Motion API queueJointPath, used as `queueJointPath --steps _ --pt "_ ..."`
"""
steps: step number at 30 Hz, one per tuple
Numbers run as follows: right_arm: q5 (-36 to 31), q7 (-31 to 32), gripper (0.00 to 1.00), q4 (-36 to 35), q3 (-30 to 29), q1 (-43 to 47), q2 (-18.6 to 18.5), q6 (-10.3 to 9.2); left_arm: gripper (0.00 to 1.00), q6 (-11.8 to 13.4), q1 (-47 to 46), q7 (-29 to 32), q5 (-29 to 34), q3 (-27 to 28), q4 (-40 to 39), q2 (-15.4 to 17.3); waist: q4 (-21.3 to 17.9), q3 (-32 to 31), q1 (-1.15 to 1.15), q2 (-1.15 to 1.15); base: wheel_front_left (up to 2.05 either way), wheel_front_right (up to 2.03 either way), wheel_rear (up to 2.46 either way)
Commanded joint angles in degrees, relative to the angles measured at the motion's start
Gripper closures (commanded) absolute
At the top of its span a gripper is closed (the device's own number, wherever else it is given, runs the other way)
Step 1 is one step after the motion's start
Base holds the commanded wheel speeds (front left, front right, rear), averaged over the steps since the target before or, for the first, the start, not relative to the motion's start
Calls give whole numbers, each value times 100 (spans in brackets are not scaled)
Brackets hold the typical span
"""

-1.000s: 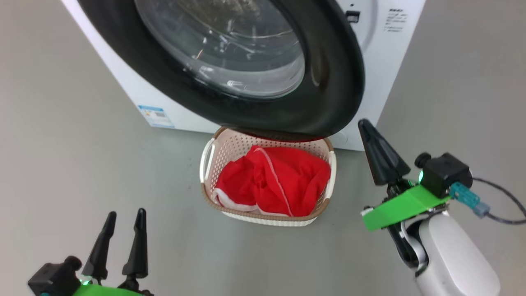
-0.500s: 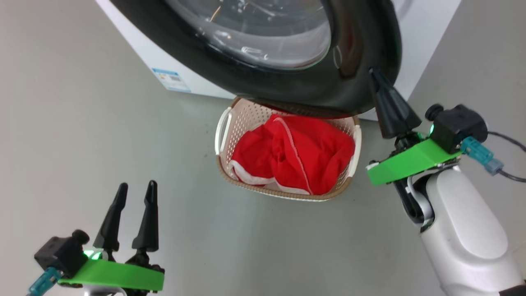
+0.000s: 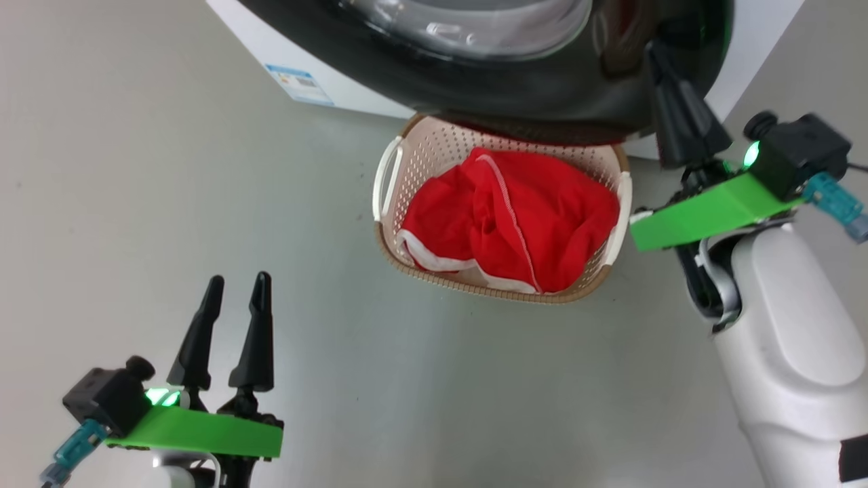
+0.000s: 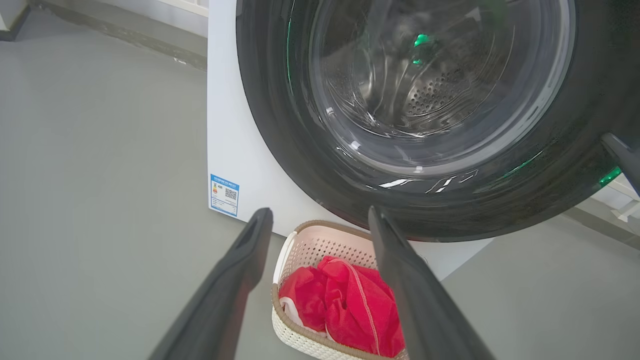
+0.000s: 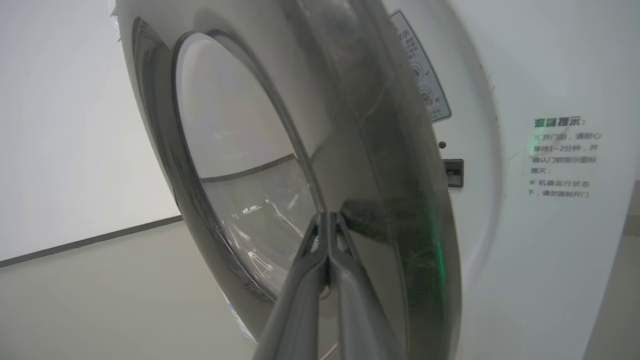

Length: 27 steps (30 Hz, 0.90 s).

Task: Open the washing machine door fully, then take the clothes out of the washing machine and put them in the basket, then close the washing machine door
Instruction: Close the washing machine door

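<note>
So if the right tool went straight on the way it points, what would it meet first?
The washing machine door: the right tool, shut, points at the door's glossy black rim. It already looks at or nearly on that rim, though whether it touches is unclear.

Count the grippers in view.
2. The left gripper, open, hovers over the floor left of the basket; the right gripper, shut, points at the rim of the washing machine door.

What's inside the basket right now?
The red clothes, white trim showing, bunched and filling most of the basket. The fabric covers its floor, so anything underneath is hidden. In the head view the washing machine door overlaps the far rim.
</note>
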Motion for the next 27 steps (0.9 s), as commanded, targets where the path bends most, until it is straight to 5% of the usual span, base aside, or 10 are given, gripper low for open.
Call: queueJointPath --steps 1,27 --pt "-51 -36 100 -151 26 -172 85 18 0 -32 -136 -45 -53 185 -140 122 63 152 0 0 0 0 0" --pt "-9 -36 100 -322 -523 -1255 85 18 0 -32 -577 -45 -292 62 -226 45 224 911 0 0 0 0 0"
